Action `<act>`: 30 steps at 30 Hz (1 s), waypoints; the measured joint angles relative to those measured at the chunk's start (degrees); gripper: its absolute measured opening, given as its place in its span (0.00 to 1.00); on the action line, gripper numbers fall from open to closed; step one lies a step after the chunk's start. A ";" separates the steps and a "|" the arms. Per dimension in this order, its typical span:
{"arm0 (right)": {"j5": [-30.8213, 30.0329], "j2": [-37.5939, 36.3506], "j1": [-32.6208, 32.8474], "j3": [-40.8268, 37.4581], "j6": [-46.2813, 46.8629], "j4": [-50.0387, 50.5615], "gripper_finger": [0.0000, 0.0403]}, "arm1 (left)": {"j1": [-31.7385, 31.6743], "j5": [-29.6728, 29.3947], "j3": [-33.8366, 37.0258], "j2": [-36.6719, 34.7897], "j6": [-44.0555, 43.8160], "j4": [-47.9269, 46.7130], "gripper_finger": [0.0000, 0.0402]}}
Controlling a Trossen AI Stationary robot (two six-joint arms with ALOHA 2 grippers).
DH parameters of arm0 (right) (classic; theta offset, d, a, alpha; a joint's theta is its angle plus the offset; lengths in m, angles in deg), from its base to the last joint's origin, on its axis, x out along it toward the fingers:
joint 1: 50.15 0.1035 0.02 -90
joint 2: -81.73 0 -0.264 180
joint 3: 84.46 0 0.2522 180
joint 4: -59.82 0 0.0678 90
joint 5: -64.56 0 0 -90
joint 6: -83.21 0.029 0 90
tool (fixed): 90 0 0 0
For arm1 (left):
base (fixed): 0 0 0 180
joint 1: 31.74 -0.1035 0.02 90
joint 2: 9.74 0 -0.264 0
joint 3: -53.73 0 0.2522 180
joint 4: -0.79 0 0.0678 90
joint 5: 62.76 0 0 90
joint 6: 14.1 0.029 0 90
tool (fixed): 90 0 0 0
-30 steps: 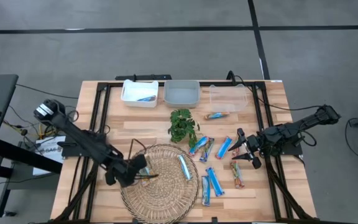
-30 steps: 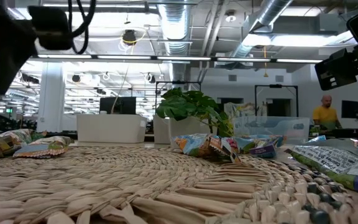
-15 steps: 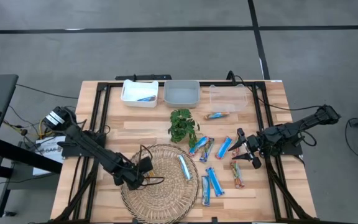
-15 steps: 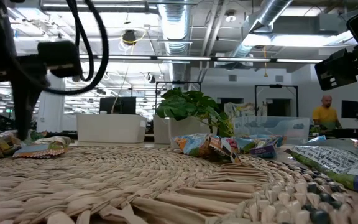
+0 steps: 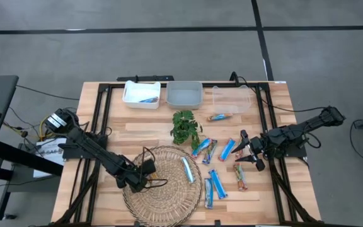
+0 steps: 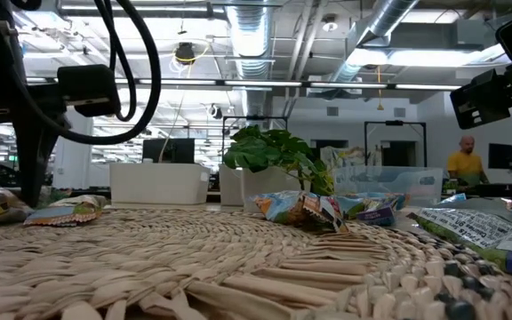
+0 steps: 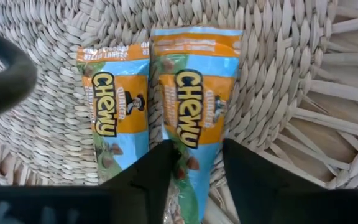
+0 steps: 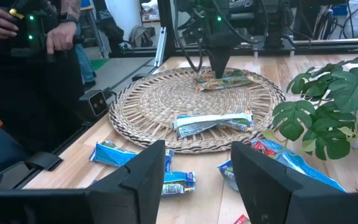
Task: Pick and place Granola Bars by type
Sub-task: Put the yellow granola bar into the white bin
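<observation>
Your left gripper is straddling one orange bar, apparently pinching it, right beside its touching neighbour

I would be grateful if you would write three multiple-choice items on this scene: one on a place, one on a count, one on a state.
1. Where is the left claw?
A. over the woven mat
B. over the white bin
C. beside the plant

2. How many orange-topped bars lie under it?
A. one
B. two
C. four

3. How is the right claw?
A. shut on a bar
B. open, holding nothing
C. out of view

Answers: 1 A, the high view shows it above the mat's left part. 2 B, the left wrist view shows two bars side by side. 3 B, the right wrist view shows an empty gap between its fingers.
</observation>
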 joint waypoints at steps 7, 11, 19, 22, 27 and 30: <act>0.00 0.00 -0.01 -0.02 0.00 0.00 0.44 | 0.01 -0.06 -0.09 -0.11 -1.31 -0.02 0.08; 0.00 0.00 0.00 -0.01 0.00 0.00 0.44 | 0.09 0.18 -1.47 -0.72 -5.75 -0.82 0.05; 0.00 0.00 0.01 0.00 0.00 0.00 0.44 | -1.72 0.62 -7.72 -7.33 -14.66 0.51 0.09; 0.00 0.00 0.01 -0.02 0.00 0.00 0.44 | -4.13 0.58 -10.46 -10.33 -17.47 2.57 0.08; 0.00 0.00 -0.01 -0.02 0.00 0.00 0.44 | -10.02 0.54 -14.73 -14.51 -18.45 4.31 0.07; 0.00 0.00 0.01 -0.02 0.00 0.02 0.44 | -14.65 -0.10 -17.05 -16.13 -17.61 5.42 0.07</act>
